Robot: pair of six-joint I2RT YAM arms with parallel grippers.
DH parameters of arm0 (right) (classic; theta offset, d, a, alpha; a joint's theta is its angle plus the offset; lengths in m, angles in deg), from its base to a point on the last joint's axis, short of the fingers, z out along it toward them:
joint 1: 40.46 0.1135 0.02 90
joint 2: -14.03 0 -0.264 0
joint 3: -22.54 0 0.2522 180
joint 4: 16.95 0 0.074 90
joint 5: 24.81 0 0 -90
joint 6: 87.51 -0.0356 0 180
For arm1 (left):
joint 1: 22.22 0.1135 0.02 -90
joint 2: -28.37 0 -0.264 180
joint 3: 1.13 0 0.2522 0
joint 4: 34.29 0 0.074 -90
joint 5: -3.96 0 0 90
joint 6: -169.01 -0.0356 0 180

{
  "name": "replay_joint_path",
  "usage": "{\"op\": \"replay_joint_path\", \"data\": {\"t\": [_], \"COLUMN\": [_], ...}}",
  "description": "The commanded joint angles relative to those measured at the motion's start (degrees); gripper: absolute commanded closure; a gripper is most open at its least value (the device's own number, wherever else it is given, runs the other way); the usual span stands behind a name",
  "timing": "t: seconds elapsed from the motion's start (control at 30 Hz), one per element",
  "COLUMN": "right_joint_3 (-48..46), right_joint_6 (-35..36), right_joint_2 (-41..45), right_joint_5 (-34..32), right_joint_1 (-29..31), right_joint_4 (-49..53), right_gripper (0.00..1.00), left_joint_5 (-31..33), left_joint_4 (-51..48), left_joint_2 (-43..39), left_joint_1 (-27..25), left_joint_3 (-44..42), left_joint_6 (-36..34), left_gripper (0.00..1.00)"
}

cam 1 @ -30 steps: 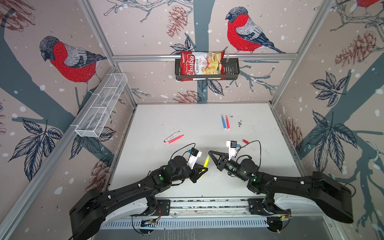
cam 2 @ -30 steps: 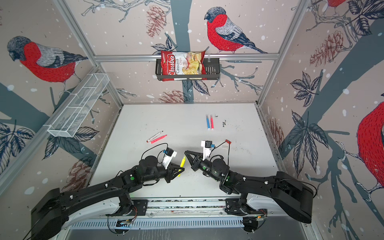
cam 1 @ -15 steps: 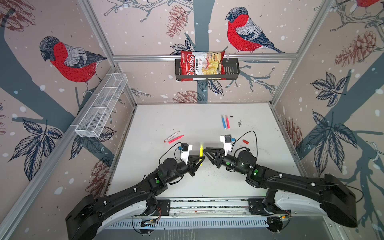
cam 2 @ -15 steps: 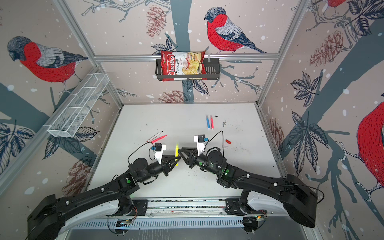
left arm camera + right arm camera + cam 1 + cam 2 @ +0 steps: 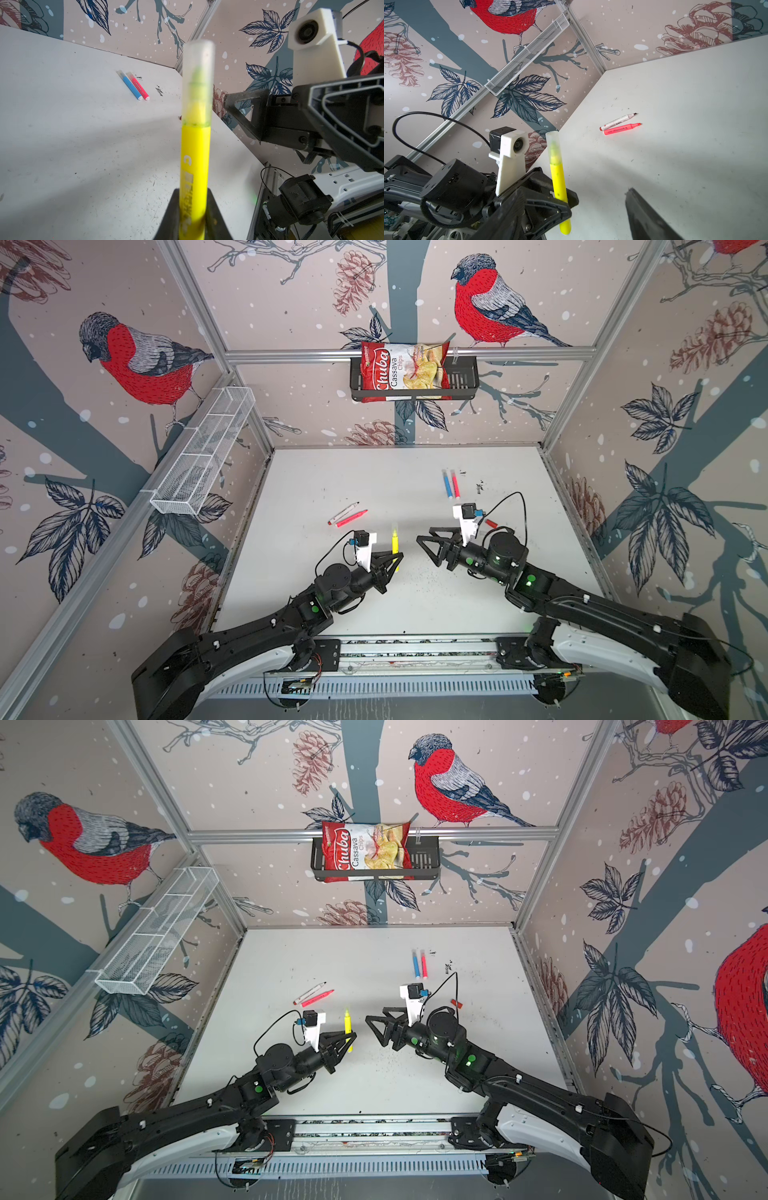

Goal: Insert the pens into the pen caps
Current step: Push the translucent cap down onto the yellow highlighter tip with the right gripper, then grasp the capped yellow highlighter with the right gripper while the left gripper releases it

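My left jaws clamp the yellow marker [image 5: 195, 158] upright over the near counter [image 5: 374, 472], its translucent cap [image 5: 198, 68] looking seated. The right jaws gape wide, empty, just right. Next I'd keep hold of it and close the right jaws in on it.

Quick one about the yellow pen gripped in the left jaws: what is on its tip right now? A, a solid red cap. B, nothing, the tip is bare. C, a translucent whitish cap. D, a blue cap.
C: in the left wrist view the yellow pen has a translucent whitish cap seated over its tip.
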Motion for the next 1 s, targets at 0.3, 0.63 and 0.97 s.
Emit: {"op": "replay_joint_path", "data": {"t": [0.3, 0.63, 0.97], "right_joint_3": [4.28, 9.12, 7.91], "right_joint_6": [1.16, 2.71, 2.92], "right_joint_2": [-10.51, -18.57, -17.60], "right_joint_5": [4.56, 6.85, 7.76], "right_joint_1": [2.13, 4.52, 4.86], "right_joint_4": [-1.75, -1.18, -3.46], "right_gripper": [0.37, 1.00, 1.00], "left_joint_5": [-0.94, -1.29, -1.74], "left_joint_4": [7.44, 7.31, 7.14], "left_joint_2": [3.50, 4.12, 4.80], "left_joint_1": [0.09, 0.08, 0.08], "left_joint_3": [0.41, 0.80, 1.72], "left_joint_6": [-0.91, -0.78, -1.00], "left_gripper": [0.97, 0.97, 0.97]}}
